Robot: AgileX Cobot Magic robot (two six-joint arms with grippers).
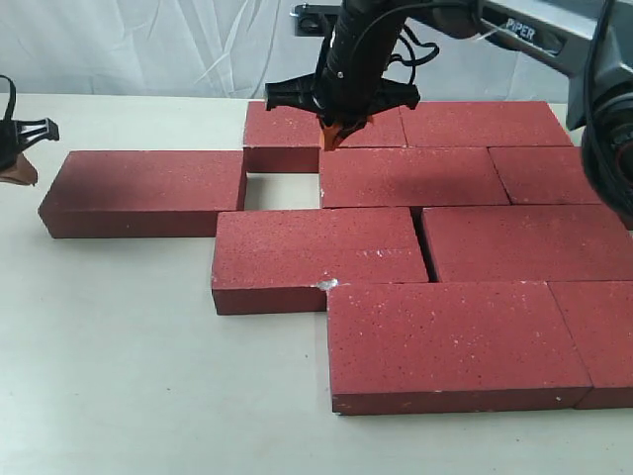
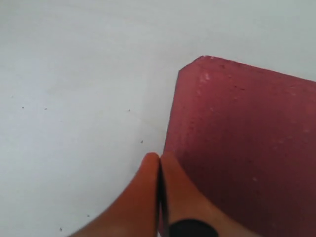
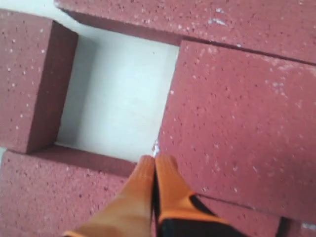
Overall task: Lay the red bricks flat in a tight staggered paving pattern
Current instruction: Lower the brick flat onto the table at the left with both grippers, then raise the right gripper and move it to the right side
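The red bricks (image 1: pixel 445 341) all lie flat on the table (image 1: pixel 148 396), packed toward its right side. Nearest the front edge is a big one with a neighbour (image 1: pixel 605 336) tight on its right, cut off by the frame. The next row back is offset: two bricks with a thin dark crack between them and a white chip (image 1: pixel 321 285) on the left one's front corner. The third row has an outlier brick (image 1: pixel 143 188) sticking out toward the table's left edge. Next to it is a square gap (image 1: pixel 282 190) of bare tabletop, then two more bricks butted together.

The left gripper (image 1: pixel 18 168) sits by the left edge, just off the outlier's end. The exterior cam only catches a sliver of it. The left wrist cam shows its orange fingers (image 2: pixel 143 197) pressed together on nothing, right beside that brick's bevelled corner. Whether they touch it, can't tell.

The last two bricks run along the far edge. The right gripper (image 1: pixel 334 134) points down over the seam between that row and the third, jaws closed and empty. Only the right wrist cam looks straight into the gap, and it puts the tips at the corner brick (image 3: pixel 237 123) bordering it.
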